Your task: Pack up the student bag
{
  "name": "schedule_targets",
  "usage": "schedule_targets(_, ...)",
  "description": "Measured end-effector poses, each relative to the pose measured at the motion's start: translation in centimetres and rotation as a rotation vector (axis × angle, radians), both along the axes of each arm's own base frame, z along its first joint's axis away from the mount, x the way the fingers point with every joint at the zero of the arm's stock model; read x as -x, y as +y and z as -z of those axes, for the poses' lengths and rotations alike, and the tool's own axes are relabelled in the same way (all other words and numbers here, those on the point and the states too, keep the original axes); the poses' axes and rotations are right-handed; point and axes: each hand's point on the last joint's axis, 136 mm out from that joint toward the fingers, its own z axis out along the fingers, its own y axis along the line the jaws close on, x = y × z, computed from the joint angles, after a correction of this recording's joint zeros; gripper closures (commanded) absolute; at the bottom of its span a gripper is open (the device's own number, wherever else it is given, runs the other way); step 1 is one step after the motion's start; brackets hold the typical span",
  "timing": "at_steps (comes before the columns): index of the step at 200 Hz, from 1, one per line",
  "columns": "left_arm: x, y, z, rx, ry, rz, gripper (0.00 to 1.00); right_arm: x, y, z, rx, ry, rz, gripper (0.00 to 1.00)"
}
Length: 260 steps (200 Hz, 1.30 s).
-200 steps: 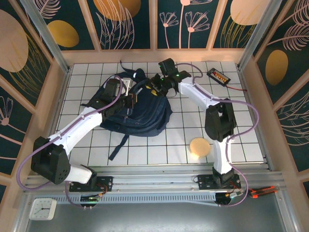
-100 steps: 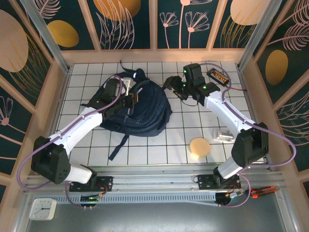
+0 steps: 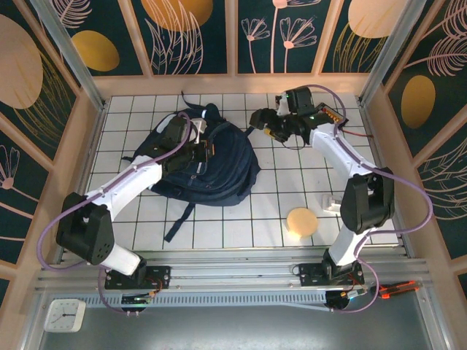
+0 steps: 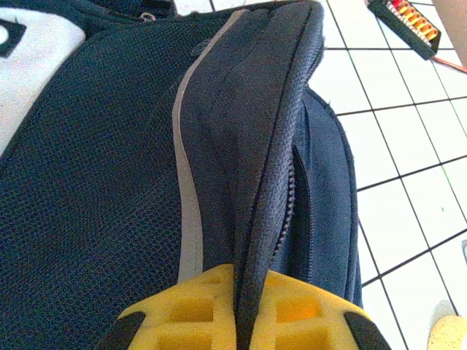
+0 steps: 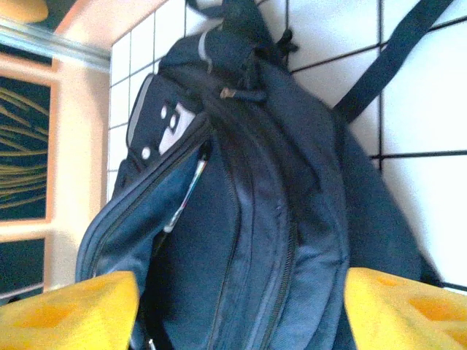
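Note:
The student bag [image 3: 219,171] lies on the white tiled table, dark navy with a white-grey patch and a pale stripe. My left gripper [image 3: 198,152] rests on its top and is shut on a raised fold of the bag's rim beside the zipper. In the left wrist view the navy fabric [image 4: 109,182] runs down between the yellow fingers [image 4: 175,313]. My right gripper [image 3: 257,120] hovers open just off the bag's upper right edge. In the right wrist view the bag's [image 5: 306,240] main compartment gapes, and a thin white stick [image 5: 186,191] shows inside it.
A tan round disc [image 3: 301,221] and a small clear-white object [image 3: 332,203] lie at the front right. A black device with orange lights [image 3: 330,113] and a red cable sits at the back right. A black strap [image 3: 179,219] trails toward the front.
My right gripper has drawn back off the bag to its right edge with its jaws spreading wider. The right arm has swung outward. The left gripper keeps its hold.

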Motion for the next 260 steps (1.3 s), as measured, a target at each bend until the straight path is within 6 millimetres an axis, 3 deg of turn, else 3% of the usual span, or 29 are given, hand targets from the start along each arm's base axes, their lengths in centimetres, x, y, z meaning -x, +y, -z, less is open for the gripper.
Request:
schedule_targets(31,0.2,0.1,0.3,-0.006,0.014,0.0,1.0,1.3,2.0,1.5,0.015,0.042,-0.07,0.1)
schedule_targets(78,1.3,0.6,1.2,-0.024,0.026,0.012,1.0,5.6,6.4,3.3,0.068,0.102,-0.158,0.1)
schedule_targets(105,2.4,1.2,1.9,-0.029,0.033,0.014,1.0,7.2,6.9,5.0,0.094,0.16,-0.158,0.1)
schedule_targets(148,3.2,1.5,2.6,-0.017,0.021,0.012,1.0,7.2,6.6,5.3,0.112,0.165,-0.142,0.1)
schedule_targets(200,3.0,1.0,2.8,0.017,0.03,0.008,0.99,6.3,7.0,3.8,0.094,0.127,-0.138,0.09)
schedule_targets(219,2.5,0.8,2.5,0.024,0.029,0.006,0.88,6.1,6.9,3.8,0.092,0.129,-0.136,0.1)
schedule_targets(238,2.3,0.6,1.9,0.029,0.02,0.006,0.56,5.5,6.3,3.8,0.086,0.134,-0.121,0.1)
schedule_targets(260,2.0,0.5,1.2,0.045,0.015,-0.002,0.36,4.6,5.2,3.9,0.084,0.135,-0.089,0.09)
